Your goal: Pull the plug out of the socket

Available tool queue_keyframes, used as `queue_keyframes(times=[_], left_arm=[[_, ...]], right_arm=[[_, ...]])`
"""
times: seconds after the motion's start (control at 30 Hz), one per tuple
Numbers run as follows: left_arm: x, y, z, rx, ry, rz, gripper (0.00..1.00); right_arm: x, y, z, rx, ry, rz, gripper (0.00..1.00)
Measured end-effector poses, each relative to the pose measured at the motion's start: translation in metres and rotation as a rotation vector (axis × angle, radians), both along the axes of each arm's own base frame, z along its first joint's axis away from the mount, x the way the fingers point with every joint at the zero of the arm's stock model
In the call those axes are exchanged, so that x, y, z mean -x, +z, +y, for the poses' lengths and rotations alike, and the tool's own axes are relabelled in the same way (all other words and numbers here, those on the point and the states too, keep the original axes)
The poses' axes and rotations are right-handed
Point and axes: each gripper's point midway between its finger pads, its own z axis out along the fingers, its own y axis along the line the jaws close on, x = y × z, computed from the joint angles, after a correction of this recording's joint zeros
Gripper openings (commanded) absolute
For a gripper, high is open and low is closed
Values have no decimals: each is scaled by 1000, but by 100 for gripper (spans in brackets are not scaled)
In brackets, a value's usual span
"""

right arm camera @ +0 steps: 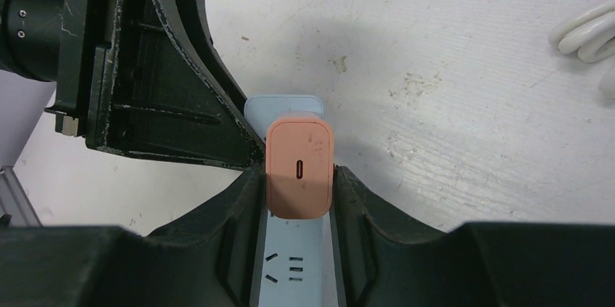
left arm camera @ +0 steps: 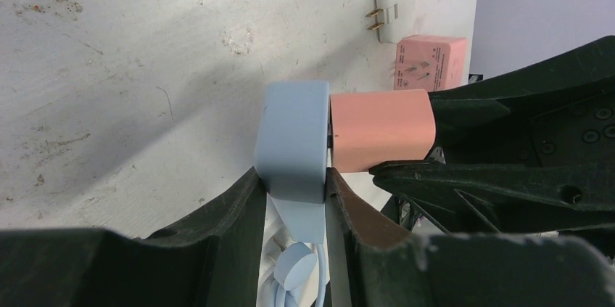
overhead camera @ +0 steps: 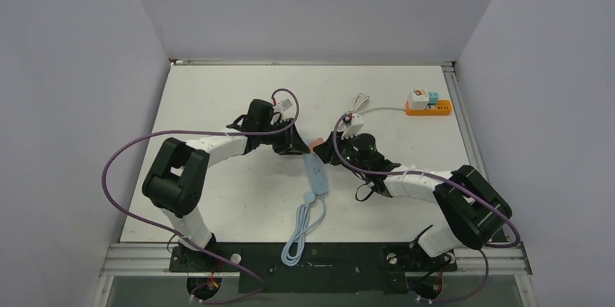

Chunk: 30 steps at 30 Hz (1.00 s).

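Note:
A pale blue socket strip is held with its far end raised over the middle of the table, its cord running toward the near edge. A salmon-pink plug sits on its far end. In the left wrist view my left gripper is shut on the face and back of the socket strip, and the plug stands pressed against the strip's face. In the right wrist view my right gripper is shut on the plug, with bare outlets of the strip showing below it. Both grippers meet at the strip's far end.
An orange power strip holding small plugs lies at the back right, with a white cable leading from it. A loose white plug and a pink adapter lie just beyond the grippers. The blue cord is coiled at the near edge.

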Motion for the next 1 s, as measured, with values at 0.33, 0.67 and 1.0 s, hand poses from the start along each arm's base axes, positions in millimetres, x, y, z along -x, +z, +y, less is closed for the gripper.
queue_keyframes(times=[0.33,0.67,1.0], left_arm=[[3,0,-1,6,-11,10,0],[5,0,-1,8,-19,15,0],[8,0,-3,16,-34,24,0]], right_arm=[[8,3,4,110,-66,-96,5],[10,3,2,149,-90,-119,5],[9,4,-4,140,-79,-95,5]])
